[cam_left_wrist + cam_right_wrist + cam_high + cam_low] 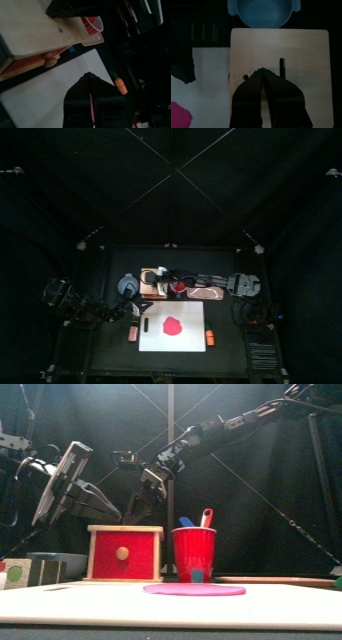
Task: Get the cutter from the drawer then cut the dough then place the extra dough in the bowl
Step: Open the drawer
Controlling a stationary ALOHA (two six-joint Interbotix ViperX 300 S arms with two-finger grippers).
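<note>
The wooden box (red drawer front flush) is sitting right under the tips of the right gripper. Its jaws are pressing together, holding nothing, and its arm is stretching in overhead. The dough is lying on the cutting board beside the left gripper, which is tilting low, jaws together and empty.
</note>
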